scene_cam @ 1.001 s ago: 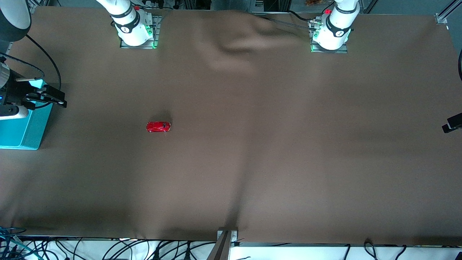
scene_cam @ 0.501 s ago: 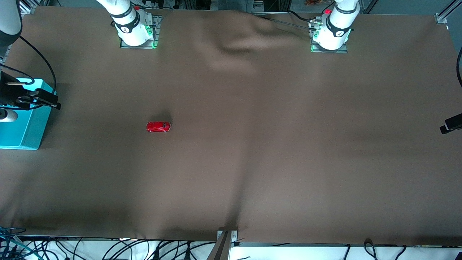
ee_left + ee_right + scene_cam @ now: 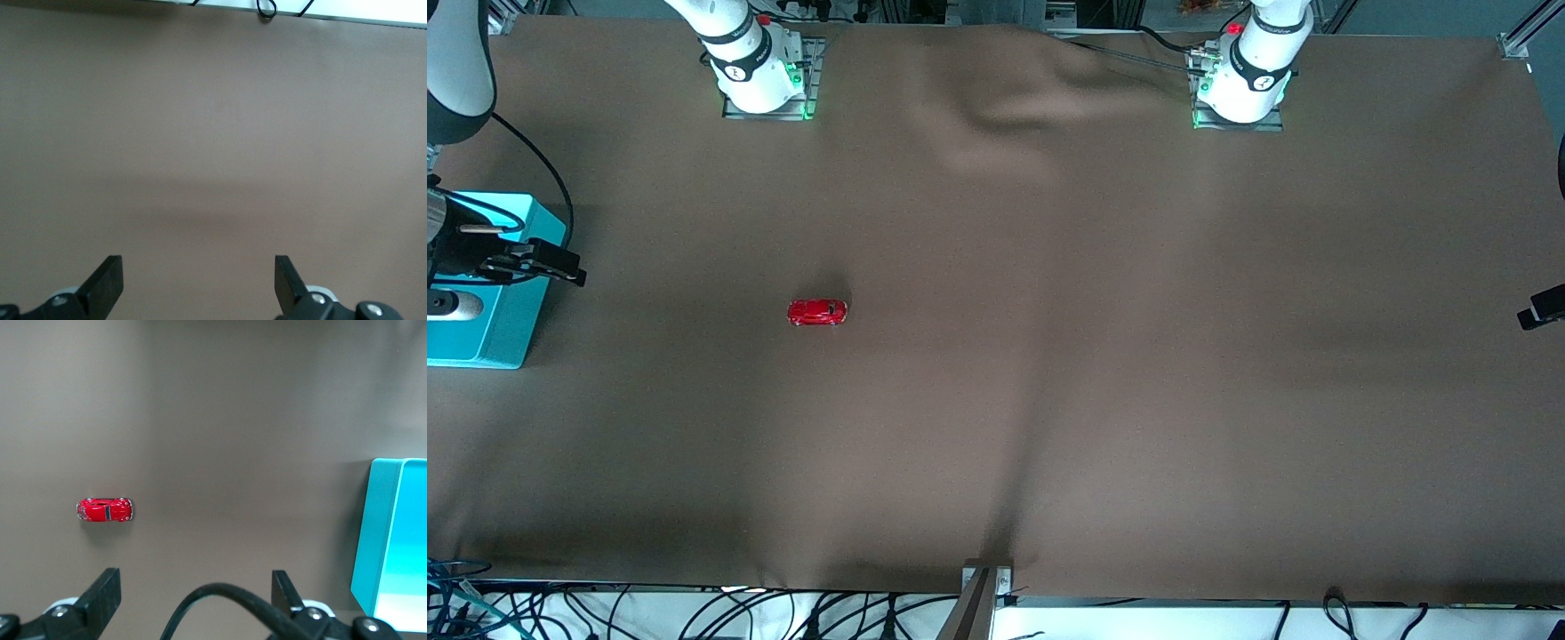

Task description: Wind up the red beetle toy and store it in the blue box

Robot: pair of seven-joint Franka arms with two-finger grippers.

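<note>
The red beetle toy point(image 3: 816, 312) point(image 3: 105, 509) stands on its wheels on the brown cloth, toward the right arm's end of the table. The turquoise blue box point(image 3: 480, 338) point(image 3: 393, 547) sits at that end's edge, partly hidden by the right arm. My right gripper point(image 3: 560, 264) point(image 3: 193, 587) hangs open and empty over the box wall that faces the toy, well apart from the toy. My left gripper point(image 3: 1543, 313) point(image 3: 198, 280) waits open and empty over bare cloth at the left arm's end.
Brown cloth point(image 3: 1049, 400) covers the table, with a raised wrinkle point(image 3: 1005, 116) between the two arm bases. A black cable point(image 3: 227, 600) loops across the right wrist view between the fingers. Cables point(image 3: 694, 613) hang along the table edge nearest the camera.
The right hand shifted a little over the box, drifting slightly toward the front camera. The left gripper moved only slightly. The toy has stayed put.
</note>
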